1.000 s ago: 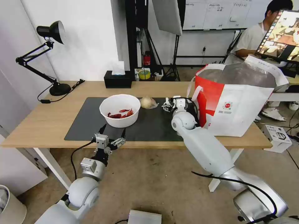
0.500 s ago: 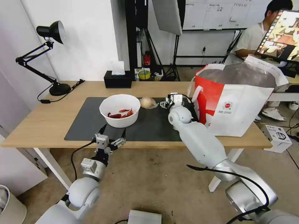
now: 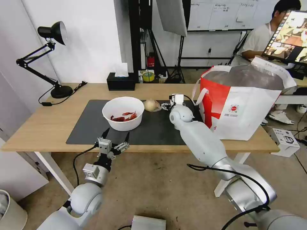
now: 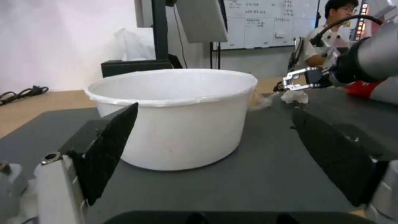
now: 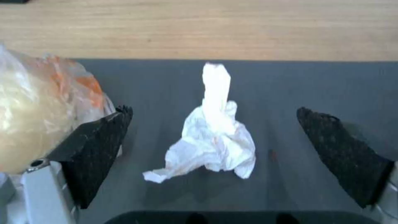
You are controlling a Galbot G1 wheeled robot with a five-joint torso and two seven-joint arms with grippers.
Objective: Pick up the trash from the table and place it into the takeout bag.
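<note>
A small white paper wad [image 5: 211, 137] lies on the dark mat [image 3: 89, 127] between the spread fingers of my right gripper [image 5: 213, 109], which is open and low over it. The beige wrapped ball [image 5: 37, 109] sits just beside one finger [image 5: 104, 140]. In the head view my right gripper [image 3: 164, 105] is next to the ball [image 3: 152, 104], left of the takeout bag [image 3: 243, 102]. The white bowl [image 3: 123, 113] holds red scraps. My left gripper [image 3: 113, 142] hangs open at the table's [image 3: 48, 127] front edge, facing the bowl [image 4: 174, 115] without touching it.
A black tissue box [image 3: 121, 81] and a black desk lamp [image 3: 48, 57] stand at the back of the table. The takeout bag stands open on the table's right end. A pale bin [image 3: 9, 210] is on the floor at the left.
My right arm has swung left across the mat, bringing its open gripper closer to the wrapped ball. The left arm, the bowl and the bag have stayed put.
</note>
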